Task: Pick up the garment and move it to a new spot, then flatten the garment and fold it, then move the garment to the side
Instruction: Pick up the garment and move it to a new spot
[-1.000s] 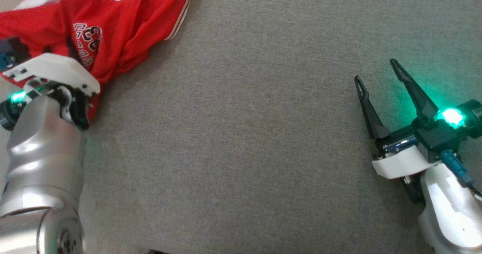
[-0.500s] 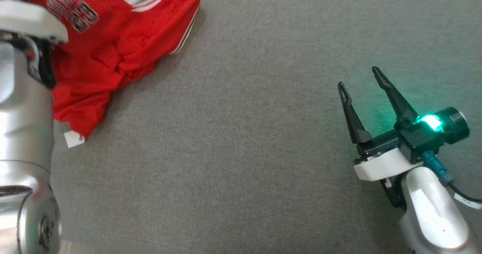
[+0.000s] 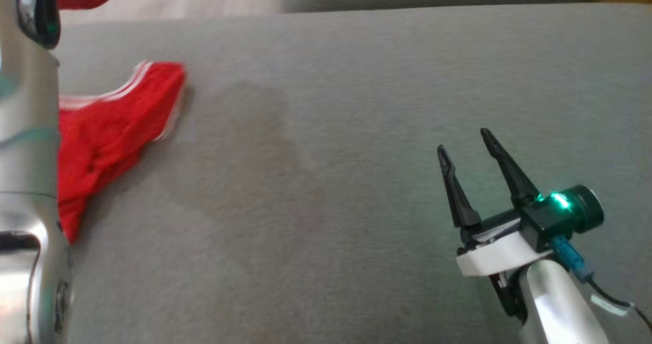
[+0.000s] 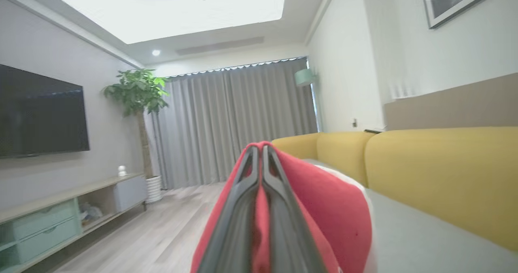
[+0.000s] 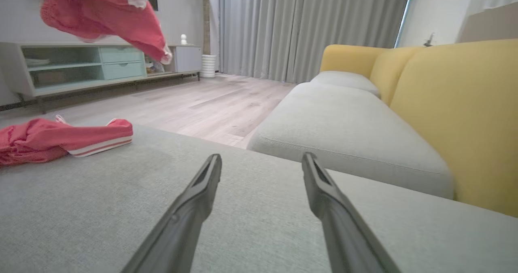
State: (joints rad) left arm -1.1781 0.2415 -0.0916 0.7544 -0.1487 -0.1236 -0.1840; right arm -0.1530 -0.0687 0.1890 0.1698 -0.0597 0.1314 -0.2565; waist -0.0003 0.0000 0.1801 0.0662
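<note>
Left tool [image 4: 260, 149] just clamped onto the red garment [image 3: 107, 130], so pickup's underway; another red one's on the cushion [image 3: 326, 181] at frame left. Right tool [image 3: 463, 141] sits spread open, lower right.

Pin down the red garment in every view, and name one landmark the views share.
Head view: another red garment at the left edge, lying on the grey cushion; the held one at the top-left corner.
Left wrist view: bottom centre, with the left tool shut on it.
Right wrist view: the held garment aloft at upper left, another lying at mid-left.
Shared landmark: the grey cushion.
</note>
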